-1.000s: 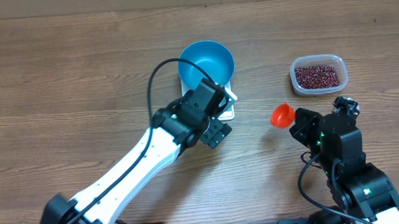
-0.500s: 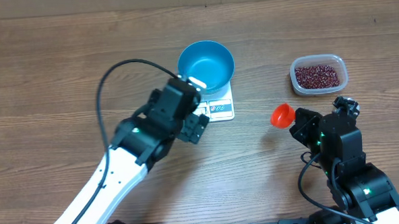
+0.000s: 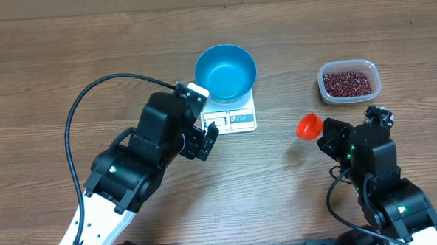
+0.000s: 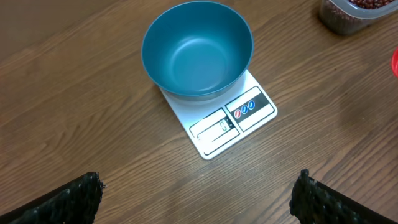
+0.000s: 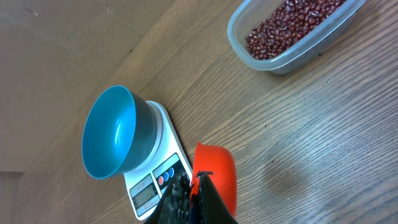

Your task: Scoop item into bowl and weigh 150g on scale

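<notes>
The blue bowl (image 3: 226, 73) stands empty on the white scale (image 3: 240, 120), whose display panel faces me. My left gripper (image 3: 207, 140) hovers open just left of the scale's near edge, holding nothing. From the left wrist, the bowl (image 4: 198, 50) and scale (image 4: 233, 118) lie ahead of that gripper (image 4: 196, 199). My right gripper (image 3: 328, 136) is shut on the handle of an orange-red scoop (image 3: 308, 125), right of the scale. The dark red beans (image 3: 347, 82) fill a clear tub (image 3: 325, 94) at the far right. The right wrist view shows the scoop (image 5: 219, 177), bowl (image 5: 109, 134) and beans (image 5: 289, 22).
Bare wooden table surrounds the scale. A black cable (image 3: 79, 143) loops out from the left arm over the table's left side. The tub (image 5: 280, 59) sits beyond the scoop, about a hand's width from it.
My left arm has drawn back from over the scale toward the near left, uncovering the scale's panel. The right arm and scoop have not moved.
</notes>
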Robot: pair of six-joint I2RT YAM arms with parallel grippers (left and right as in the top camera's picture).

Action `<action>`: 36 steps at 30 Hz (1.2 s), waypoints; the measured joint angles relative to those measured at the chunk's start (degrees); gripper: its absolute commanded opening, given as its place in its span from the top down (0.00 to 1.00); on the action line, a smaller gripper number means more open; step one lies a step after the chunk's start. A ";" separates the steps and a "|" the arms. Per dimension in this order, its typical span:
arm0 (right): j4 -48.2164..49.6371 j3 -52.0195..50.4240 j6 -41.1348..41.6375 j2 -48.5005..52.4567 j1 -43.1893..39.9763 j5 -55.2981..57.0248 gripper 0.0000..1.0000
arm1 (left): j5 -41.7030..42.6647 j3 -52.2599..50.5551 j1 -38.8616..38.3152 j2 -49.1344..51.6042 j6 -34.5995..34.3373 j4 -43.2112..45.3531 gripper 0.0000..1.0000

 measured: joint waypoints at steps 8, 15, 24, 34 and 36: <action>0.00 0.00 0.00 0.00 0.00 0.02 0.96 | 3.76 -0.20 0.00 0.00 0.15 3.48 0.00; 0.02 0.00 0.02 0.00 0.00 0.00 0.96 | 5.53 -4.83 0.00 -0.42 0.17 4.59 0.00; -0.09 0.00 0.02 0.00 0.00 0.00 0.96 | 4.17 -9.55 0.00 -7.10 0.17 4.13 0.01; -0.20 0.00 -0.02 0.00 0.00 0.00 0.96 | 3.74 -12.22 0.00 -9.20 0.55 5.07 0.00; -0.22 0.00 -0.02 0.00 0.00 0.02 0.96 | 3.74 -12.22 0.00 -9.18 0.57 5.07 0.00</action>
